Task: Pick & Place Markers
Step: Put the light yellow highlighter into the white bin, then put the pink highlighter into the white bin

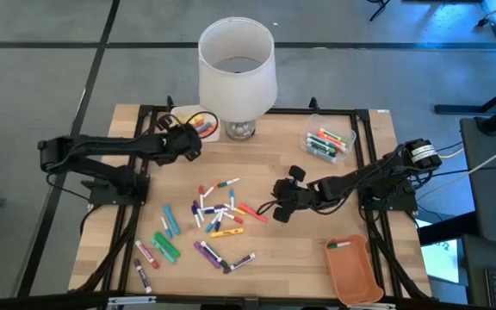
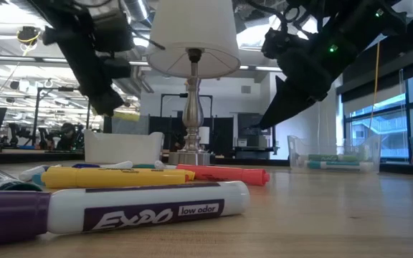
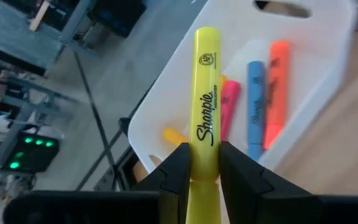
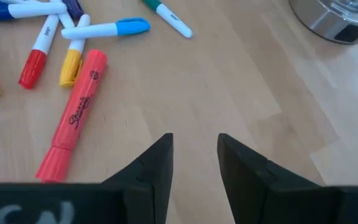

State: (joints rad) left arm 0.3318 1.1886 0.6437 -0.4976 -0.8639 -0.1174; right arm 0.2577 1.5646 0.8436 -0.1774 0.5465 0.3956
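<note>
Overhead, the left gripper [image 3: 204,171] hangs above a white tray [image 3: 328,74] at the table's far left corner, jaws clamped on a yellow highlighter [image 3: 205,106]. Loose markers [image 1: 218,220] lie scattered mid-table. Just beside them, the right gripper [image 4: 194,155] hovers with jaws parted and empty near a red highlighter [image 4: 73,118].

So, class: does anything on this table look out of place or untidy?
Yes. Loose markers lie scattered at all angles across the table's middle instead of in the trays. The left gripper holds a yellow highlighter over the white tray.
</note>
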